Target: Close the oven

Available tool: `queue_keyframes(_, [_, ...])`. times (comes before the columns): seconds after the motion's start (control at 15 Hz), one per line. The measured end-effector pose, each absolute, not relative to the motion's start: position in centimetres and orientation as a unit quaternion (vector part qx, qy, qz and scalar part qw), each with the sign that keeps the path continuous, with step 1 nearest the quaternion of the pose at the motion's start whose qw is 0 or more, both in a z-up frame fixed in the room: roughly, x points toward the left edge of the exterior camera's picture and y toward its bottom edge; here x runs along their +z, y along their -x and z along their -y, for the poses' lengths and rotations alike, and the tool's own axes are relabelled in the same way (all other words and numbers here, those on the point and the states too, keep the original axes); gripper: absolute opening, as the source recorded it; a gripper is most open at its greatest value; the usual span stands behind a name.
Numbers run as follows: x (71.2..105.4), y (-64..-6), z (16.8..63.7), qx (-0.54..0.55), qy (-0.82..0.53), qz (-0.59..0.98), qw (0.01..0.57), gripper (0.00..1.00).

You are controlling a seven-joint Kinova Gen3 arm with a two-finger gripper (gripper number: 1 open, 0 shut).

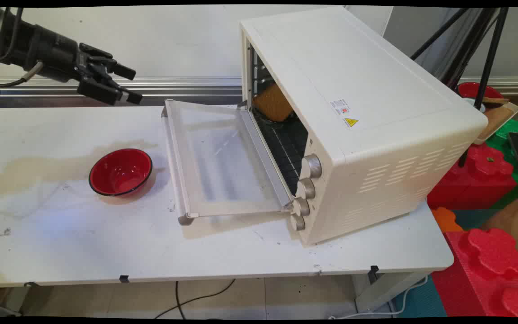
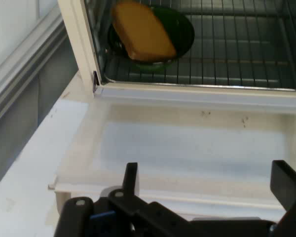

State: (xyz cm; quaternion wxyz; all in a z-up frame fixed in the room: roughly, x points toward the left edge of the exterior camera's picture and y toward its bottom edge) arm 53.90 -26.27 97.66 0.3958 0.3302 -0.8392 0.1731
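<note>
Main view: the gripper (image 1: 126, 84) hangs in the air left of the toaster oven (image 1: 353, 121), its 2 fingers spread wide and holding nothing. The oven's door (image 1: 223, 162) lies folded down flat; a red bowl (image 1: 120, 172) sits on the table (image 1: 83, 243) left of the door.

Hand view: inside the oven, bread (image 2: 142, 30) rests in a green dish (image 2: 180, 27) on the rack (image 2: 237, 59), well apart from the fingers (image 2: 130, 177).

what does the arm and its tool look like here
The tool is matte black, with angular linkage bars ending in two flat, blocky fingers. Behind it sits a black cylindrical wrist section, joined to a white arm link at the picture's upper left. Thin black cables loop down from the wrist. A light grey band is visible on one finger.
</note>
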Motion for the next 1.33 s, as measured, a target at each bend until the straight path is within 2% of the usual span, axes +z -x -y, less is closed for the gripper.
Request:
queue_keyframes(0.67, [95.7, -52.9, 24.8, 0.117, -0.341, 0.874, 0.326, 1.00])
queue_keyframes(1.33, [91.6, -50.4, 22.9, 0.063, -0.371, 0.888, 0.263, 1.00])
